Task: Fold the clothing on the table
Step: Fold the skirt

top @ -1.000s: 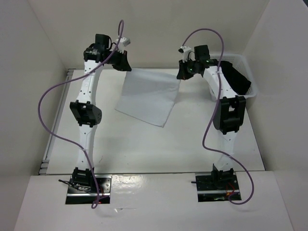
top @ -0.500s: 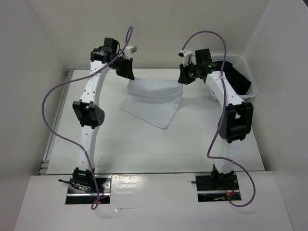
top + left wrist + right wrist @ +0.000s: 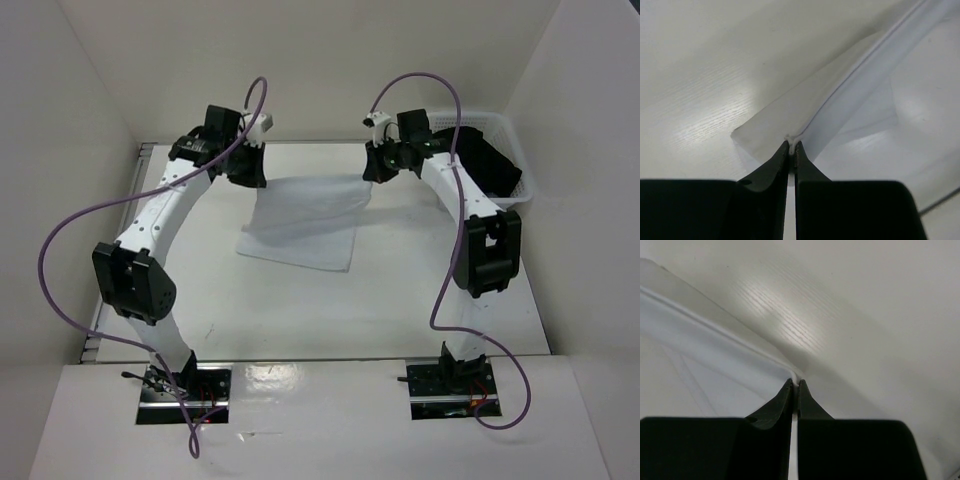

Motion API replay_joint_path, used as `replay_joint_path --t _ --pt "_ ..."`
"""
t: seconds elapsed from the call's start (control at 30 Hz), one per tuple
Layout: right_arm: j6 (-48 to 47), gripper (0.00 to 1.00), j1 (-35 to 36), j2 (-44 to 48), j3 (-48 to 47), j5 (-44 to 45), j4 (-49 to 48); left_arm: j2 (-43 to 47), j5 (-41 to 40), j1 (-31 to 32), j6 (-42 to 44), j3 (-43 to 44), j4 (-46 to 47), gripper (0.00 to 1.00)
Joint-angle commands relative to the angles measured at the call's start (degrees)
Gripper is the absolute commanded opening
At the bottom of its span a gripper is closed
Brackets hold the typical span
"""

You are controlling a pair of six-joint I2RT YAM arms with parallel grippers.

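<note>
The white clothing (image 3: 305,222) lies on the table (image 3: 330,305) at the back middle, its far edge lifted and stretched between both grippers. My left gripper (image 3: 254,180) is shut on the far left corner; in the left wrist view the black fingertips (image 3: 786,156) pinch the thin hem of the clothing (image 3: 850,95). My right gripper (image 3: 370,176) is shut on the far right corner; in the right wrist view the clothing (image 3: 715,360) runs off to the left from the shut gripper (image 3: 796,386). The near part of the clothing rests flat.
A white lattice basket (image 3: 520,165) with a black garment (image 3: 490,160) in it stands at the back right, beside the right arm. A metal rail (image 3: 110,290) runs along the table's left edge. White walls enclose the back and sides.
Both grippers have carried the far edge of the clothing toward the near side. The left arm's elbow has swung out to the left.
</note>
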State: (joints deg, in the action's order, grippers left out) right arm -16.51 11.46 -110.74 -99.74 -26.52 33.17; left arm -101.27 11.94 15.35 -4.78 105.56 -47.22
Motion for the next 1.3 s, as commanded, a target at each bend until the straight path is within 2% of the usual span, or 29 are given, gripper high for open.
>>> replay_joint_path --t 0.0,0.23,0.5,0.77,0.9,1.27 --pt "-0.4 0.00 0.0 1.7 0.5 1.7 -2.8 -1.7 -2.1 -3.6 0.3 -11.0 10.7 0.00" --pt "-0.4 0.00 0.5 0.4 1.7 2.7 -3.4 -4.3 -3.3 -4.8 2.7 -18.5 19.7 0.00" --pt "0.1 0.00 1.5 -1.5 1.8 4.5 -6.2 -4.8 -6.5 -5.3 5.6 -17.0 28.8 0.00" --pt "1.7 0.00 2.1 2.5 6.5 9.1 -13.0 -4.3 -11.6 -5.3 7.4 -14.3 36.9 0.00" --pt "1.7 0.00 2.6 3.5 7.7 12.5 -14.8 -6.9 -13.4 -5.3 7.9 -11.0 37.5 0.00" --pt "2.3 0.00 4.9 6.0 12.9 22.3 -22.9 -7.4 -22.6 -4.8 9.2 -14.2 44.1 0.00"
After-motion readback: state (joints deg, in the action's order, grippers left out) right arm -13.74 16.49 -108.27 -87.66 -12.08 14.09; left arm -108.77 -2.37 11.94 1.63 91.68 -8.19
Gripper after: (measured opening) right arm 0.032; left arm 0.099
